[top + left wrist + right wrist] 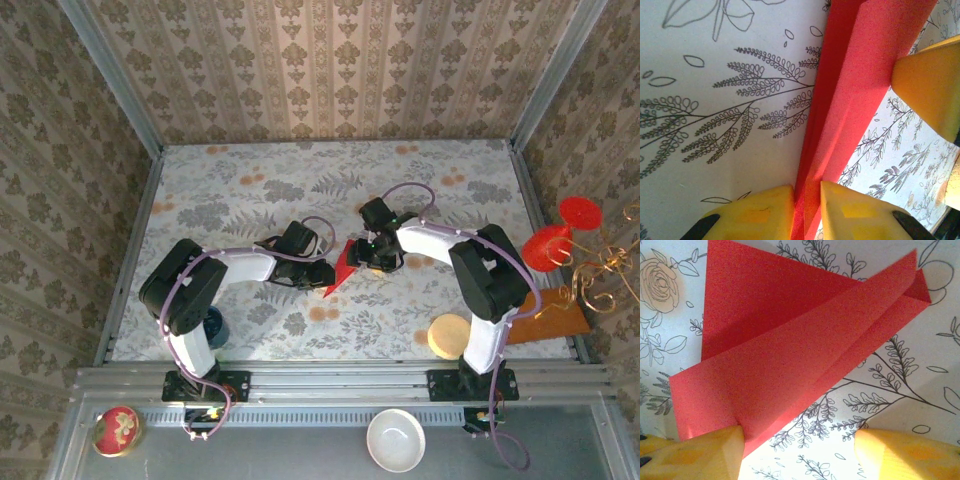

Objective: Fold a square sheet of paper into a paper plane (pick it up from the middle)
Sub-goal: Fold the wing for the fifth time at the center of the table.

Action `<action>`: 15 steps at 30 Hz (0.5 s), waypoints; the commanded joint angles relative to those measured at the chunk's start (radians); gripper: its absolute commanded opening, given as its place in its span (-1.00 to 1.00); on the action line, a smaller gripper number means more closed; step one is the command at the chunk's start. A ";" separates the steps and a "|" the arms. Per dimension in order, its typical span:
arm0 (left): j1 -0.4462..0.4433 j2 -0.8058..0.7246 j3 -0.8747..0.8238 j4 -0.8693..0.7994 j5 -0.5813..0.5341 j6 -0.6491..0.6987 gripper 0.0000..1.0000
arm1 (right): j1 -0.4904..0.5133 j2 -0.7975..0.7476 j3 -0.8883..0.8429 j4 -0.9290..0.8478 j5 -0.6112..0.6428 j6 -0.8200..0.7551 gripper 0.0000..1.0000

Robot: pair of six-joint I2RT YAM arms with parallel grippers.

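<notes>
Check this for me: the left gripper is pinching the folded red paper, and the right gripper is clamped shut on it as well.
Not quite. The left gripper does pinch the folded red paper, but the right gripper is open. The right wrist view shows its fingers wide apart, one at the paper's edge.

The left tool [324, 274] and right tool [364, 252] crowd the folded red paper [340, 272] at the bench [250, 180] centre. The far half lies open to the walls [330, 70]. A pale disc [449, 335] and brown board [555, 318] flank the right arm [490, 285] base.
</notes>
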 commanded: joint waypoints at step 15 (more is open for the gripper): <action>-0.006 0.072 -0.018 -0.051 -0.005 0.001 -0.52 | 0.024 0.192 -0.039 0.028 0.066 0.013 0.18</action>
